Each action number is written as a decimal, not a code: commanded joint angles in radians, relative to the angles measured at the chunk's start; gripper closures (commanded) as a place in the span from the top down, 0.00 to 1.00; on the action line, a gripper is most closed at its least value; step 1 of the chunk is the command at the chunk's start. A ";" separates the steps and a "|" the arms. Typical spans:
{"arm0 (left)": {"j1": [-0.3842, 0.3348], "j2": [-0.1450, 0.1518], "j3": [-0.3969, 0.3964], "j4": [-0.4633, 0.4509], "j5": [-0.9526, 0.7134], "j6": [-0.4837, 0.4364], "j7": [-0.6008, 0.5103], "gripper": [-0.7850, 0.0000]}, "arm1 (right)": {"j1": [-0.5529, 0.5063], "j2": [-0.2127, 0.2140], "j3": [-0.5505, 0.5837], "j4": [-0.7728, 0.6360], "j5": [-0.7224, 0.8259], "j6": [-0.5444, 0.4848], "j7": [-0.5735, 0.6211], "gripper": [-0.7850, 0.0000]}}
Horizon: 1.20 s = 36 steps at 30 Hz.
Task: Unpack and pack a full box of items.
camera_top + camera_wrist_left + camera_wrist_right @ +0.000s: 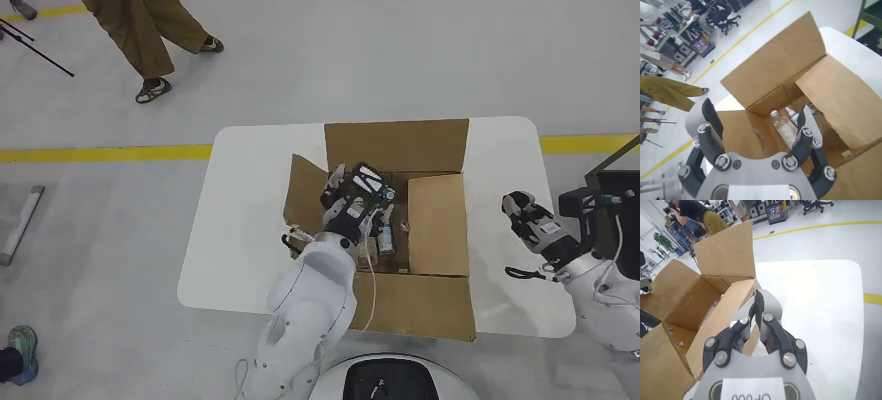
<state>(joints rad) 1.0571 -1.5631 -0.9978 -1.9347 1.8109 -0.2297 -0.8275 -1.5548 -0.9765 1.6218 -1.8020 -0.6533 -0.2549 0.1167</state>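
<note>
My left pincer [755, 111] is spread wide and holds nothing, poised over the open cardboard box [776, 66]. Just below and beyond its fingertips, down inside, lie a crinkled clear plastic bottle [783, 126] with a white cap and a small smooth white-capped bottle [792, 114]. With these in the box, I judge the unpacking barely started and the repacking all to come. The flaps are matt brown with ragged torn edges. My right pincer [758, 306] is pressed closed on nothing, over the glossy white worktop [810, 294], the box just beside it.
</note>
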 commanded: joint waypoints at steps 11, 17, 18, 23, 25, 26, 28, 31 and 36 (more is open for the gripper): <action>-0.079 -0.037 0.045 0.277 -0.502 -0.021 0.030 1.00 | -0.031 -0.008 0.003 0.003 -0.047 -0.001 -0.009 0.00; -0.079 -0.037 0.045 0.277 -0.502 -0.021 0.030 1.00 | -0.039 -0.012 -0.008 0.007 -0.119 0.004 -0.020 0.00; -0.079 -0.037 0.045 0.277 -0.502 -0.021 0.030 1.00 | -0.041 -0.013 -0.011 0.007 -0.127 0.004 -0.023 0.00; -0.052 -0.035 0.026 0.295 -0.546 0.002 0.054 1.00 | -0.047 -0.017 -0.028 0.019 -0.152 -0.005 -0.026 0.00; -0.036 -0.037 0.004 0.318 -0.589 0.066 0.049 1.00 | -0.046 -0.019 -0.037 0.026 -0.162 -0.010 -0.026 0.00; -0.020 -0.041 -0.007 0.320 -0.684 0.087 0.075 1.00 | -0.045 -0.020 -0.039 0.027 -0.174 -0.013 -0.026 0.00; -0.024 -0.042 -0.015 0.351 -0.718 0.091 0.077 1.00 | -0.046 -0.020 -0.044 0.030 -0.202 -0.012 -0.029 0.00; -0.020 -0.047 -0.036 0.412 -0.844 0.123 0.111 1.00 | -0.047 -0.024 -0.055 0.042 -0.213 -0.013 -0.038 0.00; -0.040 -0.054 -0.073 0.494 -1.045 0.112 0.145 1.00 | -0.049 -0.028 -0.072 0.048 -0.240 -0.014 -0.039 0.00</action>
<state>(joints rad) 1.0227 -1.6165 -1.0648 -1.4577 0.8064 -0.1116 -0.6813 -1.6026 -1.0037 1.5520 -1.7542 -0.8914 -0.2667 0.0775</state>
